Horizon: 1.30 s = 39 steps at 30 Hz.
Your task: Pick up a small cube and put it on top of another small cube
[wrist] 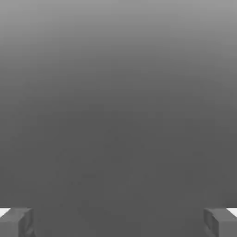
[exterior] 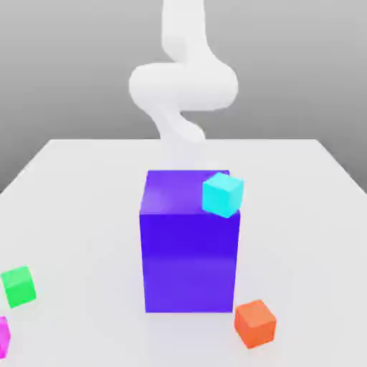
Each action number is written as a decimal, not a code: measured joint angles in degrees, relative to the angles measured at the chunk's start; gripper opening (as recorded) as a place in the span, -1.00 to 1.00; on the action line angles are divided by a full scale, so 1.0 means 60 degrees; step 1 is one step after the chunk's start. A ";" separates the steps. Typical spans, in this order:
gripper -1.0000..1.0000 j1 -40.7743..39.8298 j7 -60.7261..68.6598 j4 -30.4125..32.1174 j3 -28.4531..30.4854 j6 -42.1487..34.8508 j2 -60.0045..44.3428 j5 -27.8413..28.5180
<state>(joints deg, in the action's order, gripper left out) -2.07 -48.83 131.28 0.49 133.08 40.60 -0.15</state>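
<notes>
So the fingers [wrist: 118, 223] are wide apart on nothing, presumably because picking hasn't started, with the pink cube [exterior: 3, 337] at the worktop's [exterior: 86, 215] near edge, exterior view's left, by the green one [exterior: 18, 287].

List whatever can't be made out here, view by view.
- Magenta cube: cut off by the exterior view's left edge.
- Arm's upper part: cut off by that view's top edge.
- Big blue-violet block's far side: hidden by the block itself.
- Hand view: both fingers run off the picture's edges.
</notes>
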 joint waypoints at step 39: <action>-1.00 -0.3797 -0.5048 -0.1367 0.1458 0.3644 -1.2191 -0.1925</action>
<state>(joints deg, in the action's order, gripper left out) -24.85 -79.12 123.07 9.24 154.95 -32.55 -11.70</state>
